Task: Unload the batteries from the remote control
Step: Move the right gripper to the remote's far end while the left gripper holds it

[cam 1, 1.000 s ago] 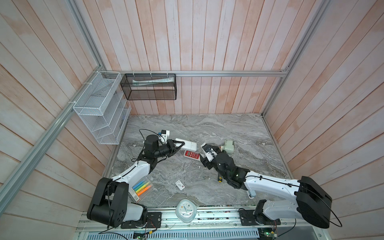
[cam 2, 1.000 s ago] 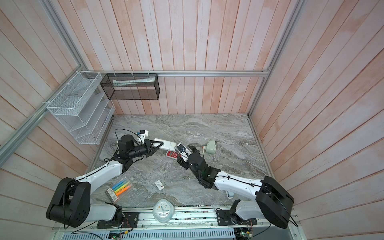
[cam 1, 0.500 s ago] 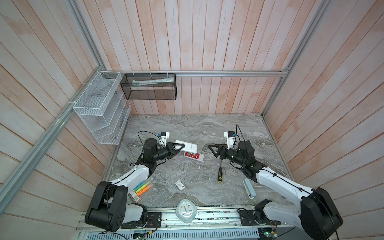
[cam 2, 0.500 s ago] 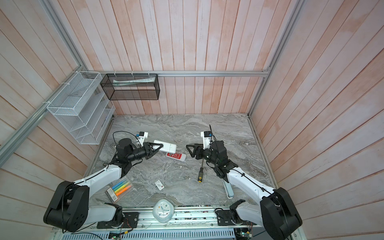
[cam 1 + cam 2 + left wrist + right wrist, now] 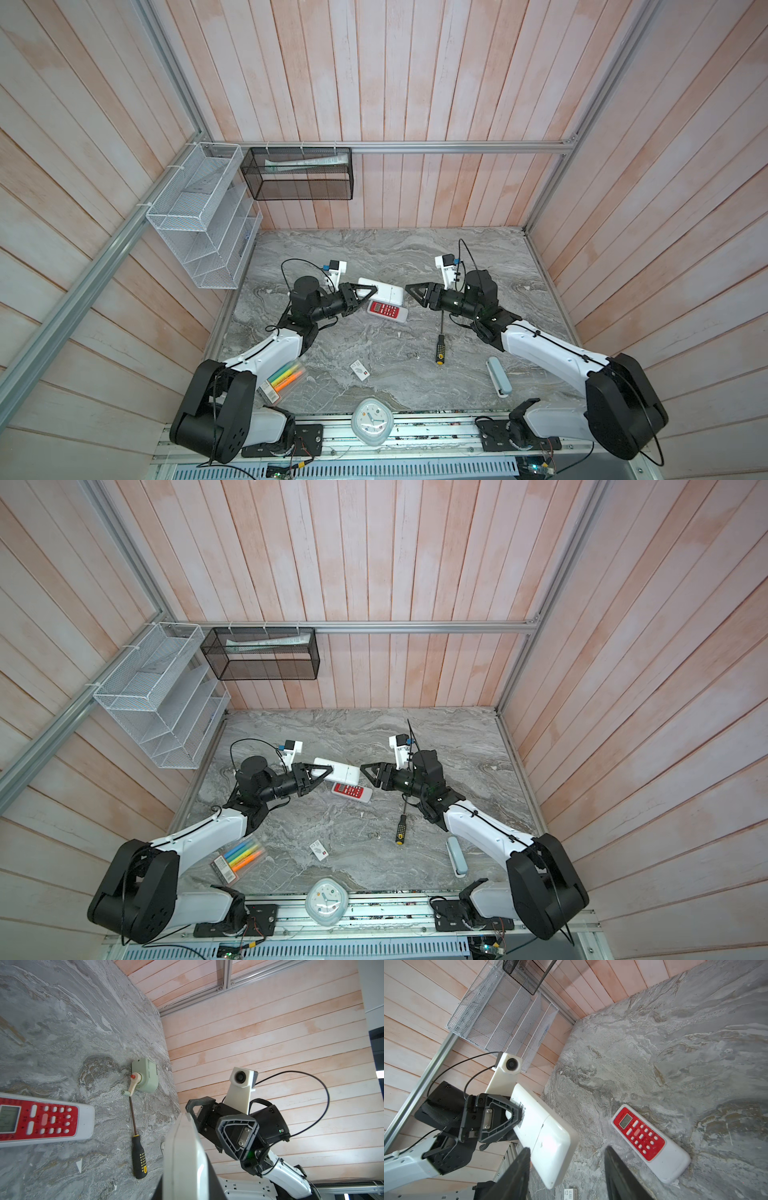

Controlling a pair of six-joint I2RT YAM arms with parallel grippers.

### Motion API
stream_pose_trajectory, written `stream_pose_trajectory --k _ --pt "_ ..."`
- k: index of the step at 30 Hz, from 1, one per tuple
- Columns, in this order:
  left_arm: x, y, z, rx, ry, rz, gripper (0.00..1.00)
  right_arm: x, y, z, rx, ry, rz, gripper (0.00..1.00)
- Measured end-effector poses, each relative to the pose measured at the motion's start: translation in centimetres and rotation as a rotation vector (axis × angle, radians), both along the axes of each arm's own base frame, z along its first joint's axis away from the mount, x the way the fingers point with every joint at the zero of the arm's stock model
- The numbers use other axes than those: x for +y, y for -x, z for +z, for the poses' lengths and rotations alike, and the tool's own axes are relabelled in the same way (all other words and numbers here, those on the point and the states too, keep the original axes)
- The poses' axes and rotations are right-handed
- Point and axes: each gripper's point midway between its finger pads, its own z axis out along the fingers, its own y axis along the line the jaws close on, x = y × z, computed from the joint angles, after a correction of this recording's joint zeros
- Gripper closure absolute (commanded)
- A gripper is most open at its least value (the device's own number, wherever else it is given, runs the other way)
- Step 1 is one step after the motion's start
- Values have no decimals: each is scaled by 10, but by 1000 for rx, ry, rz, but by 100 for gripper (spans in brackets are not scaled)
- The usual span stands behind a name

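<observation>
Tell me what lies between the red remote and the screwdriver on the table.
Nothing: only bare marble tabletop separates the red remote from the screwdriver, seen in the left wrist view and both top views.

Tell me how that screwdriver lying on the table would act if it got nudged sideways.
It would probably roll: the screwdriver has a rounded handle and lies flat on the smooth marble table. It should stay stiff, since its thin shaft looks straight and metal. Nudged at one end, it may pivot, as the handle looks bulkier.

Red remote: beside white remote, display end cut off.
Label print: on white remote, too small to read.
</observation>
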Motion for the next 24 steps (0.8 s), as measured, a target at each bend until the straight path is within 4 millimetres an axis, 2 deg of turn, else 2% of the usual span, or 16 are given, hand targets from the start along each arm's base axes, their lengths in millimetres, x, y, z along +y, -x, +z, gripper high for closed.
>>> stream_pose_trajectory --k 6,14,24 --pt "0 -1 5 -6 16 1 89 12 4 -13 70 -22 44 45" --pt "0 -1 7 -4 26 2 89 26 4 -3 76 -104 98 45" --pt "-1 -3 12 -13 43 3 90 37 4 -3 107 -171 148 49"
